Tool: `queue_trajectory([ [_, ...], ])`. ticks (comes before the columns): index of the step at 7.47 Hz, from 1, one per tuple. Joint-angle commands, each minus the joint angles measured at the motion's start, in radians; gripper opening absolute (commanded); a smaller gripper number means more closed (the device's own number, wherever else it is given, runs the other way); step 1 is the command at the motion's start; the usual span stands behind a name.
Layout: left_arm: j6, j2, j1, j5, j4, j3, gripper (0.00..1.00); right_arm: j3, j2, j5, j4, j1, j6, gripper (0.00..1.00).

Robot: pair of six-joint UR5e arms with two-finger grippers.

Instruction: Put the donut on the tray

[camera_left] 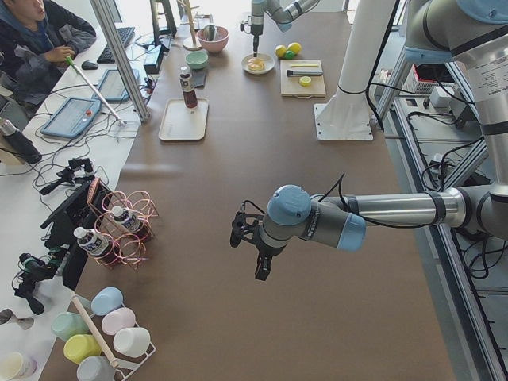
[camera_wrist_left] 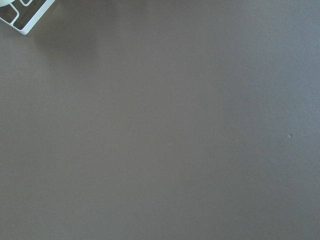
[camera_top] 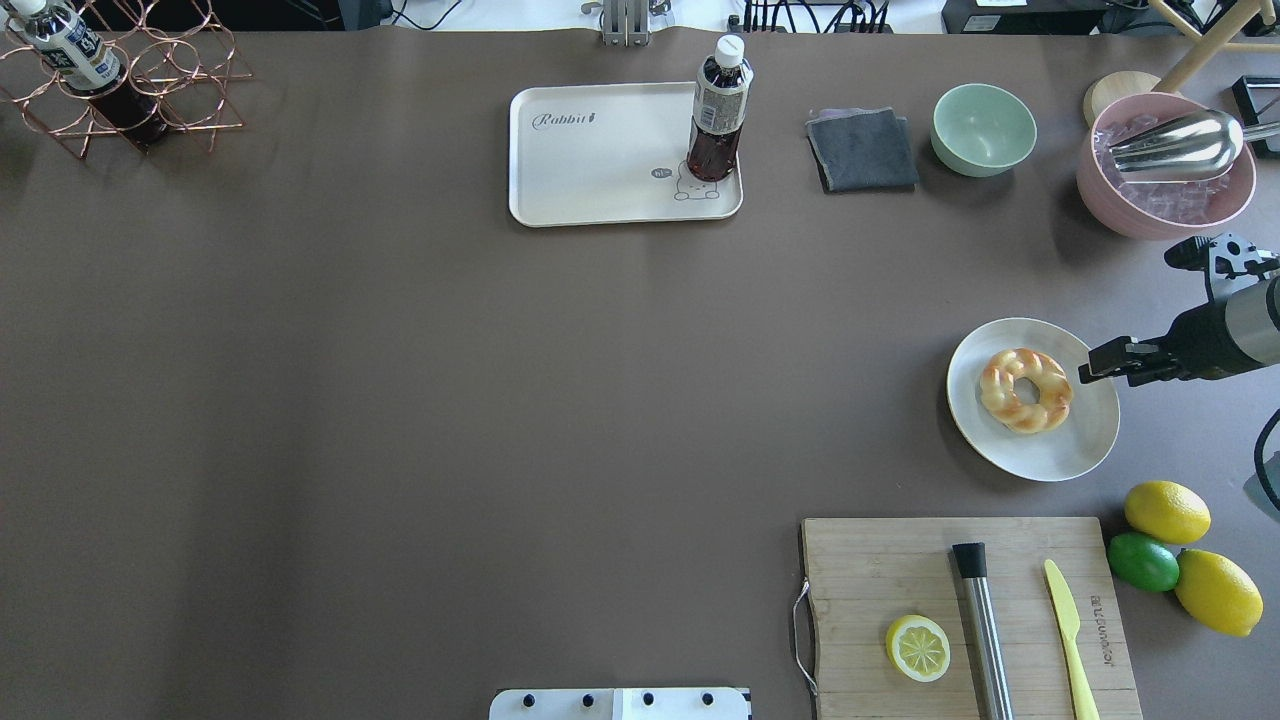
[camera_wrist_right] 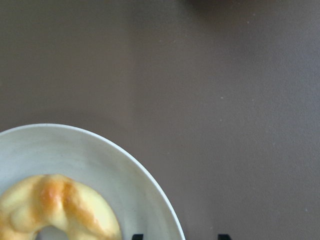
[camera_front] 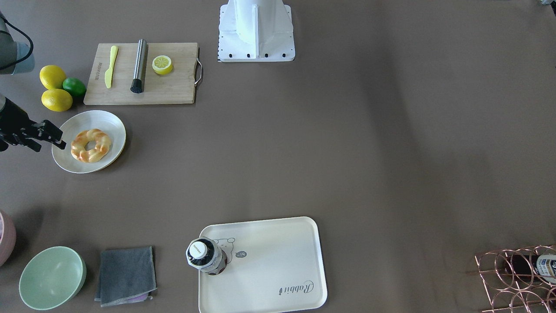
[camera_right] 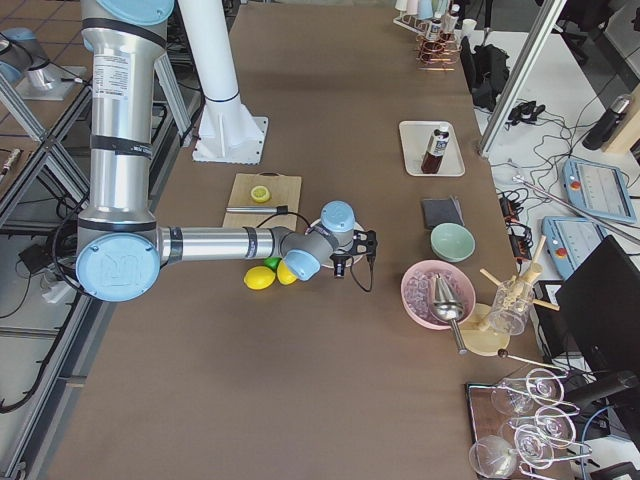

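Overhead we see the donut (camera_top: 1025,389) on the white plate (camera_top: 1062,452), well apart from the tray (camera_top: 600,165). Only the wrist view shows the right gripper (camera_top: 1088,371) spread. Left gripper (camera_left: 259,268): we cannot tell.

On plate (camera_top: 1040,462), near cutting board (camera_top: 870,570): donut (camera_top: 1025,390). Well apart, on tray (camera_top: 600,180): bottle (camera_top: 717,110); beside tray, cloth (camera_top: 862,150), bowl (camera_top: 984,128).

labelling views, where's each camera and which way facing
Front-facing: across table, facing robot base; right end effector at left.
Overhead: behind robot, looking forward; end effector beside plate.
Exterior left: table's left end; left arm near.
Exterior right: opposite end; right arm near.
Left wrist: bare table.
Right wrist: down on donut, fingertips.
First two share the tray.
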Motion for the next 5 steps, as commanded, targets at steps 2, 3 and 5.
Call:
queue_trajectory([
  [2, -0.002, 0.001, 0.0, -0.003, 0.0, -0.001, 0.97, -0.009, -0.001, -0.012, 0.003, -0.011, 0.0, 0.1],
  [3, -0.002, 0.0, 0.0, -0.004, 0.0, -0.001, 0.98, -0.005, -0.001, -0.012, 0.003, -0.013, 0.001, 0.0],
  [5, -0.003, 0.0, 0.0, -0.006, 0.0, -0.001, 0.98, -0.011, -0.001, -0.012, 0.05, -0.013, 0.004, 0.0],
])
